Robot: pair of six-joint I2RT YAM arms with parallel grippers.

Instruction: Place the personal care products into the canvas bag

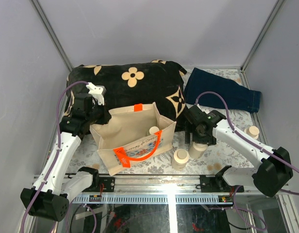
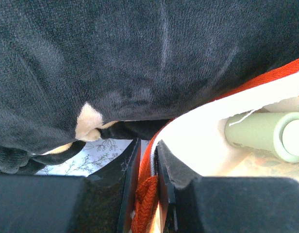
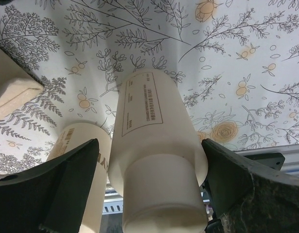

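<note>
Jaws of the left gripper (image 1: 98,113) are pressed together on the left rim of the canvas bag (image 1: 132,141), pinching the cloth wall along with a stretch of orange strap (image 2: 145,199). The bag stands open-mouthed at the middle of the floral table cover (image 1: 227,150), its back against the black cushion (image 1: 135,85). One bottle (image 1: 154,130) is already inside it. The right gripper (image 1: 198,141) hangs over an upright bottle (image 3: 149,126) just right of the bag. Its fingers (image 3: 67,189) are spread to either side of the bottle, and a thin gap shows on one side, so there is no clear clamp. A second bottle (image 1: 181,158) stands just beside it, nearer the bag. A fourth bottle (image 1: 253,131) stands well apart at the right, below the dark blue cloth (image 1: 222,94).
</note>
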